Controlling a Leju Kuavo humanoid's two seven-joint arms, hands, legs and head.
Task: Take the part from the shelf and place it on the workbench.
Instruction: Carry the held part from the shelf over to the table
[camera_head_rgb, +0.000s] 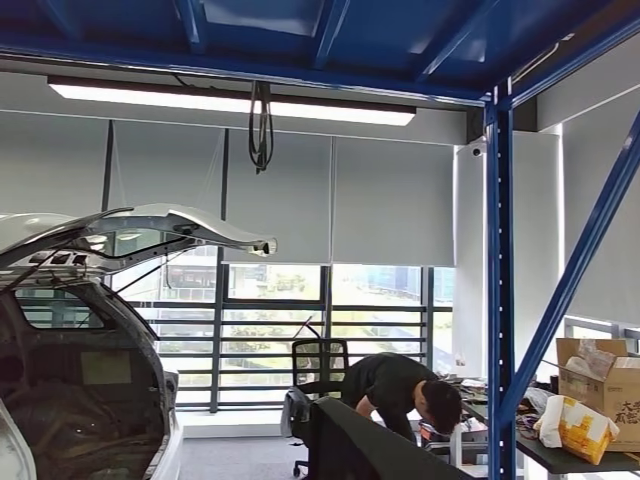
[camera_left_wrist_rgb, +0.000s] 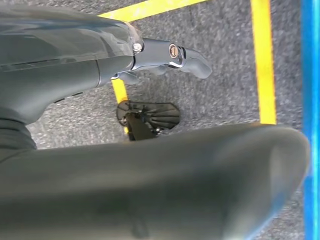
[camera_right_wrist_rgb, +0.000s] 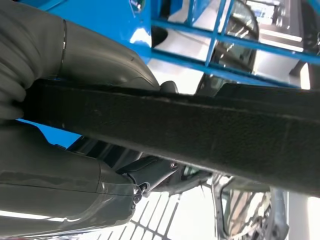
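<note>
- Right robot hand (camera_right_wrist_rgb: 75, 145): closed around the part (camera_right_wrist_rgb: 211, 135), a long dark felt-faced panel that runs between thumb and fingers in your right wrist view. The same part shows as a dark slab (camera_head_rgb: 370, 445) at the lower middle of your head view.
- Left robot hand (camera_left_wrist_rgb: 166, 57): holds nothing; it hangs over grey floor (camera_left_wrist_rgb: 226, 80) marked with yellow tape (camera_left_wrist_rgb: 263, 60), fingers loosely extended.
- Blue shelf frame (camera_head_rgb: 500, 290): upright and diagonal brace stand just right of the carried part.
- Counter (camera_head_rgb: 566, 458): far right, beyond the frame, carrying a cardboard box (camera_head_rgb: 604, 385) and a yellow-and-white bag (camera_head_rgb: 577, 428).
- Person (camera_head_rgb: 400, 395): bent over near an office chair (camera_head_rgb: 318, 365), close behind the part.
- Car (camera_head_rgb: 83, 340): tailgate raised, at left.
- Step in hand, as judged: carrying the part to the counter.
- Handling advice: keep your grip firm and the long panel level; swing its free end wide of the blue upright and the person; choose a bare stretch of counter clear of box and bag before you lower it.
</note>
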